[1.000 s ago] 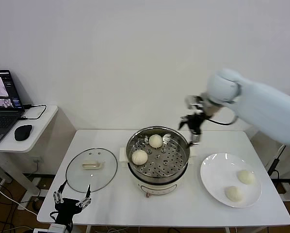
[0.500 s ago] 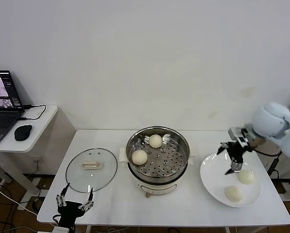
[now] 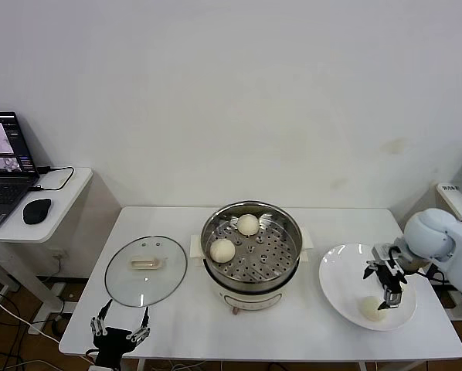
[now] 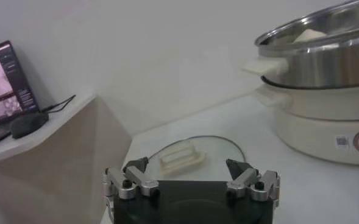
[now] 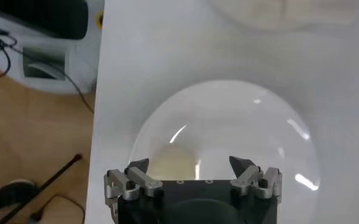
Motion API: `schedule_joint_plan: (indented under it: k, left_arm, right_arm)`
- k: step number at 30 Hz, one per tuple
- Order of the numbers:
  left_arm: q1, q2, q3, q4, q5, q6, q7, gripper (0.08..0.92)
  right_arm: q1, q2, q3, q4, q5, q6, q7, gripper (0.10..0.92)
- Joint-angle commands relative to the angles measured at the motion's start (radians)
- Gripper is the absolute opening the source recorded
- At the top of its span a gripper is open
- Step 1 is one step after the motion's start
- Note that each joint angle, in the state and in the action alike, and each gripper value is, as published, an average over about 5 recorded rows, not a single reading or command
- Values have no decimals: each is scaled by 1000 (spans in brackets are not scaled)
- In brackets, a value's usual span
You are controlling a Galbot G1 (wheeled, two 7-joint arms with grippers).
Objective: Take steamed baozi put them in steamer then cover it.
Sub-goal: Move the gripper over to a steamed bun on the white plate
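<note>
Steamed baozi (image 3: 372, 308) on the plate (image 3: 341, 287) at right (two sit in the steamer (image 3: 251, 246)): right gripper (image 3: 388, 280), jaws apart, should descend centred and close gently.

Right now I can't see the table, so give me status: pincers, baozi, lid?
Right pincer open over plate, above a baozi. Left pincer open, parked at table's front edge. Two buns in steamer. Lid off, nothing blocking.

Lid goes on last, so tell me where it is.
In the head view the lid lies flat on the table's left side, beside the steamer.
</note>
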Motion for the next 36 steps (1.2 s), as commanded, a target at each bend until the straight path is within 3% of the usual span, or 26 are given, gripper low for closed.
schedule_joint_plan:
  k: [1, 36]
  left_arm:
    - [-1, 0, 1, 6, 6, 1, 2, 823]
    - [-11, -5, 24, 26, 30, 1, 6, 823]
  right_arm:
    - [-163, 13, 98, -48, -101, 25, 5, 823]
    - [-166, 87, 113, -144, -106, 6, 74, 823]
